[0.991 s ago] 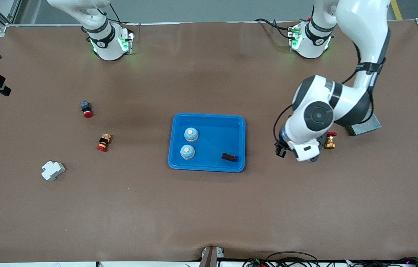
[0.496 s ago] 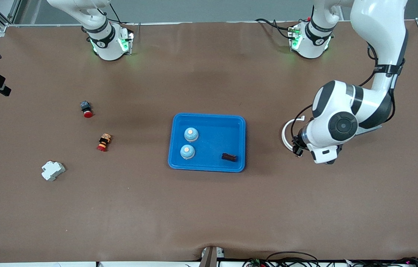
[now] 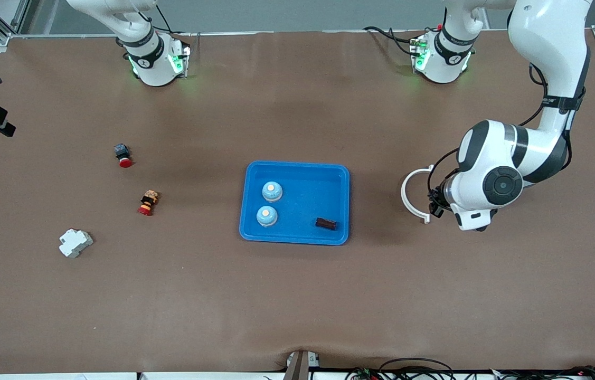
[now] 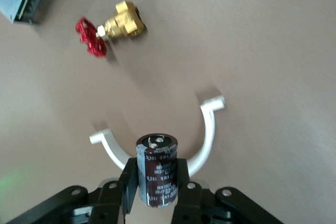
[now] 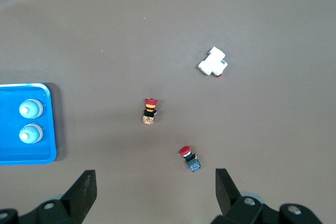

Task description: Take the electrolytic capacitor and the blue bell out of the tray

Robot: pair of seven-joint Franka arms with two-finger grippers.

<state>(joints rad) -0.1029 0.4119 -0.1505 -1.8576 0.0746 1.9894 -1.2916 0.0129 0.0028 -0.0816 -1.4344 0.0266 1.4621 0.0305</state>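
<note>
Over the white clamp (image 3: 412, 192), the left tool (image 4: 156, 182) gripped a capacitor (image 4: 157, 174).
High over the counter (image 3: 297, 295), the right tool (image 5: 155, 192) waited, fingers spread wide, holding nothing.

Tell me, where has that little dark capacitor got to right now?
The capacitor is gripped upright in the left pincer, up over the white C-shaped ring at the left arm's end of the table, beside the blue tray.
</note>
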